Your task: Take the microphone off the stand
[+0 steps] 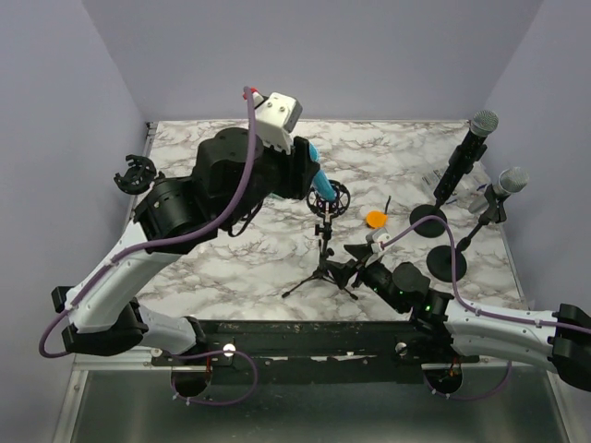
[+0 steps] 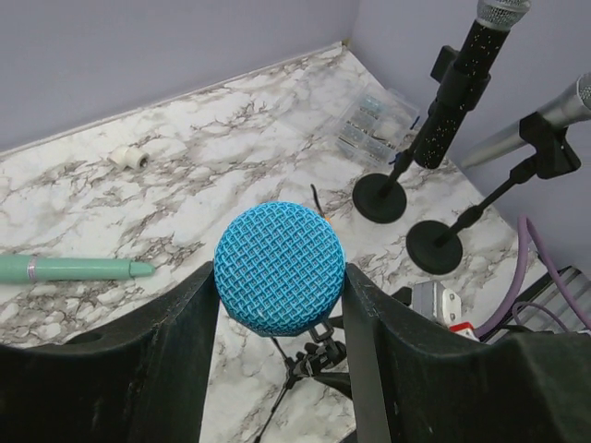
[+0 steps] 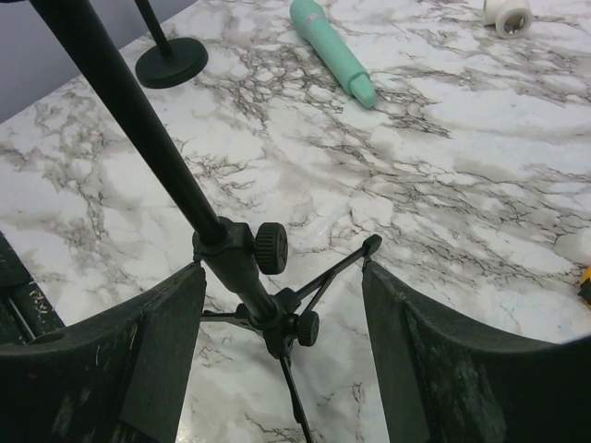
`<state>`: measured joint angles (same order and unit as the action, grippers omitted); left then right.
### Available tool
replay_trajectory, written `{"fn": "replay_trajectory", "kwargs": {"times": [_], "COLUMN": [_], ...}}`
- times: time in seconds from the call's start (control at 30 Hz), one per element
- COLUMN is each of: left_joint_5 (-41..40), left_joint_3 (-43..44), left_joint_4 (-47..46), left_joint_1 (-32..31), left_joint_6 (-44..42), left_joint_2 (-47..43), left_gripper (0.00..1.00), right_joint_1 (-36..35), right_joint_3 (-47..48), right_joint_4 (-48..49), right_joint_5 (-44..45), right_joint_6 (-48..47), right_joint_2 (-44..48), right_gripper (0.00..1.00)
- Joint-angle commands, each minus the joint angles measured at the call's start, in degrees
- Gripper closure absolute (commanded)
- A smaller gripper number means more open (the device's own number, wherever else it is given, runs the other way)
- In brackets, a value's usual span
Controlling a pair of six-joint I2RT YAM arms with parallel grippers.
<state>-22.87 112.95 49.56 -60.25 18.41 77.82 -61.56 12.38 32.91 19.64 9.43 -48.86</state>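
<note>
Both hands set: our left hand (image 2: 279, 277) pinches the microphone (image 2: 277, 258) head, light and rigid we judge; right hand (image 3: 282, 272) spread around the stand (image 3: 226, 245)

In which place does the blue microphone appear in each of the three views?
Top external: the blue microphone is near the centre, partly hidden.
Left wrist: lower centre, with its mesh head large in the picture.
Right wrist: not in it.
Shared landmark: the tripod stand, seen in all three.
</note>
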Motion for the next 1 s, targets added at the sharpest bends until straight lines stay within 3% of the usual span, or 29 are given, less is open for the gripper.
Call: {"fn": "replay_trajectory", "kwargs": {"times": [0.0,0.27,0.6,0.67,0.7,0.8,0.97], "left_joint_5": [-2.2,-4.5,-29.5,-30.6,-29.0,-14.1,9.7], "left_joint_3": [1.7,-9.0,-27.9,-30.9,-31.5,-34.1,-41.8], "left_joint_4": [-0.9,-9.7,-17.9,-16.8,-14.9,-9.8,-12.5], "left_joint_1": [-0.7,-0.7,-0.3,1.9,4.3,15.1,31.0], "left_joint_6": [-2.5,-3.1,-7.3,-6.7,-4.0,4.7,11.8], "left_joint_2": [-4.1,-15.5,-28.5,-28.5,-28.1,-26.6,-22.6], "left_gripper": [1.00,1.00,1.00,1.00,1.00,1.00,1.00], "right_joint_1": [-0.2,-0.2,-0.3,-0.3,-0.3,-0.3,-0.3], "right_joint_3": [0.9,1.0,1.0,0.9,0.9,0.9,0.9], "right_joint_4": [-0.5,-0.4,-0.2,-0.2,-0.2,0.0,0.0], "right_joint_5": [0.2,0.1,-0.1,-0.2,-0.2,-0.2,-0.1], "right_joint_6": [0.1,0.1,0.1,0.1,0.1,0.2,0.2], "right_joint_2": [-0.3,-0.6,-0.8,-0.8,-0.9,-1.4,-1.8], "right_gripper": [0.29,0.29,0.29,0.29,0.29,0.30,0.29]}}
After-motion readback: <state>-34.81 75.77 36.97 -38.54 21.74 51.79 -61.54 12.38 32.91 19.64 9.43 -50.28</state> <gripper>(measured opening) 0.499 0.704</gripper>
